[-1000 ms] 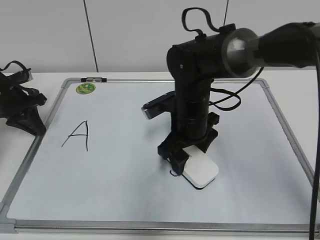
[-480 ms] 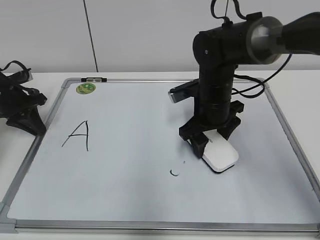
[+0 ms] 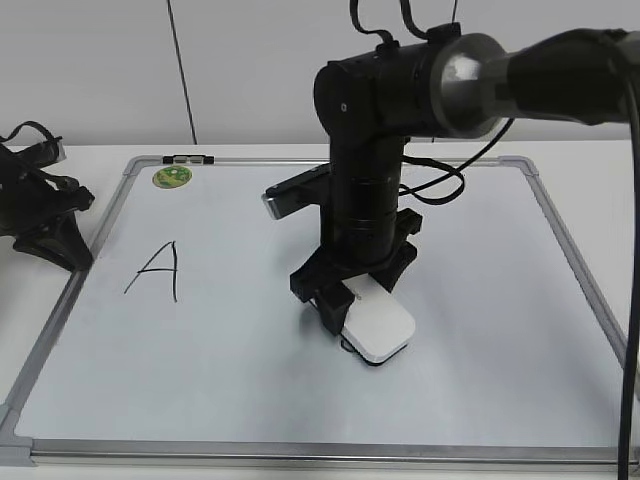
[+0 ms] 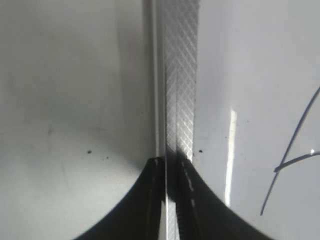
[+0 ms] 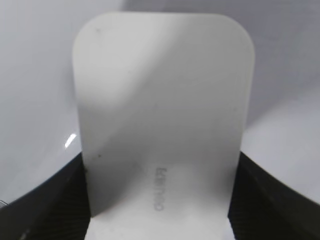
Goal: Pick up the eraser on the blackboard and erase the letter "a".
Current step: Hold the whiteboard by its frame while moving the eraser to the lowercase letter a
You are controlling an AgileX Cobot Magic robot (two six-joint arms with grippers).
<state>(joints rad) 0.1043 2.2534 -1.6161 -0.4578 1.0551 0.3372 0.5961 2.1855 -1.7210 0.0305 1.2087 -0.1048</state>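
Counter [image 3: 70,160] first: pale, with the blackboard [image 3: 250,390] lying flat and taking up most of it, its silver frame running close to the near edge. My right arm comes in from the far right corner and bends down over the middle of the board. My right pincer [image 3: 345,305] is clamped on the eraser [image 3: 376,330]; the wrist view shows dark jaws hugging both long sides of the white block, flat on the board toward the near edge, a bit right of centre.

Progress-wise, I'd say I'm mid-wipe. The eraser sits right where the letter "a" [image 3: 347,347] should be, and only a dark scrap peeks out at its left edge, so I can't tell how much ink is left underneath.

My left pincer [image 3: 45,220] is parked at the left edge, on the board's frame; it's shut. The capital A [image 3: 155,270] is well to the left, out of my path. A green sticker [image 3: 171,177] sits in the far left corner. Nothing blocks me.
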